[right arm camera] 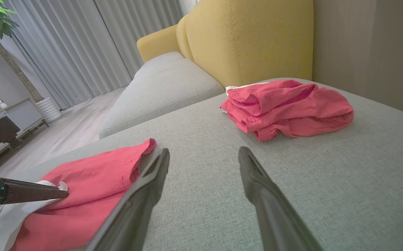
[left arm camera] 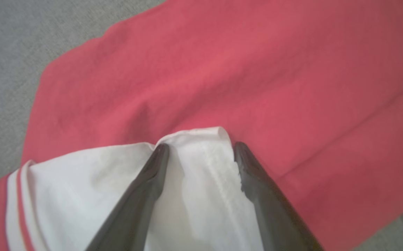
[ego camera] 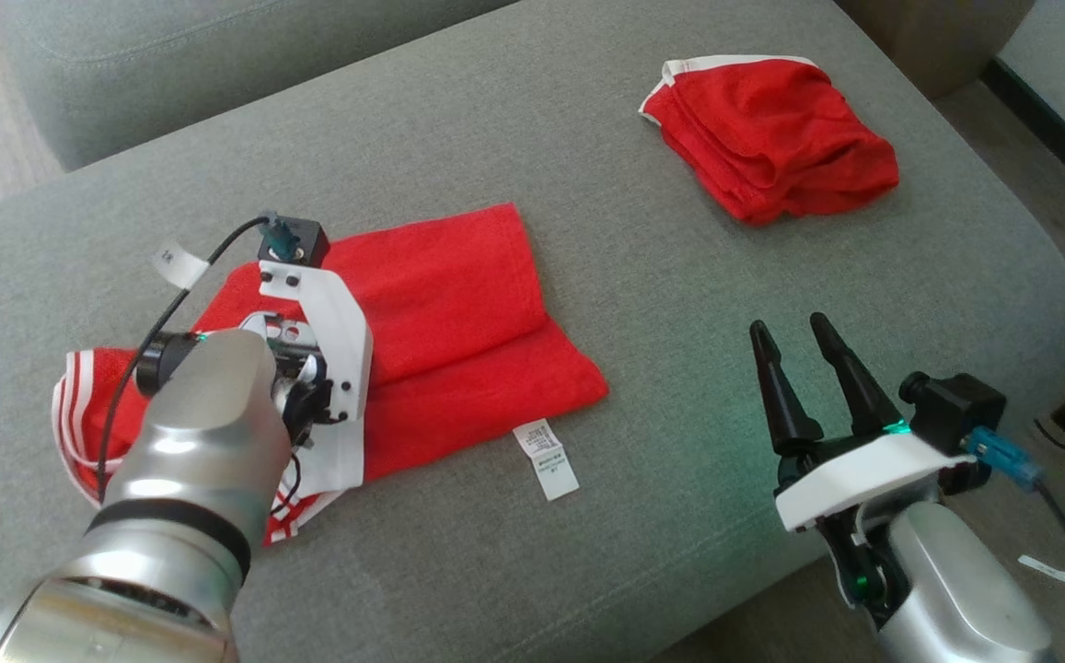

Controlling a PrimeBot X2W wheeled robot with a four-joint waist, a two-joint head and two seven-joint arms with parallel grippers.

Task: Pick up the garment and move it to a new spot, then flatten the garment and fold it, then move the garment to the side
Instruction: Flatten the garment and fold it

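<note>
Both grippers stand open. The left gripper [left arm camera: 201, 146] straddles the white waistband [left arm camera: 83, 174] of the folded red cloth garment [ego camera: 458, 304] (flat on the grey fabric cushion [ego camera: 587, 138]); the right gripper [ego camera: 788, 324] hovers empty beside it.

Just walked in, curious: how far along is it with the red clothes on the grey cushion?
Done so far: the nearer red shorts lie flat, folded over. In hand: the open left gripper straddles their white band, not gripping; the right gripper hangs open, idle. Left: gripping the band. The other red garment lies bunched.
</note>
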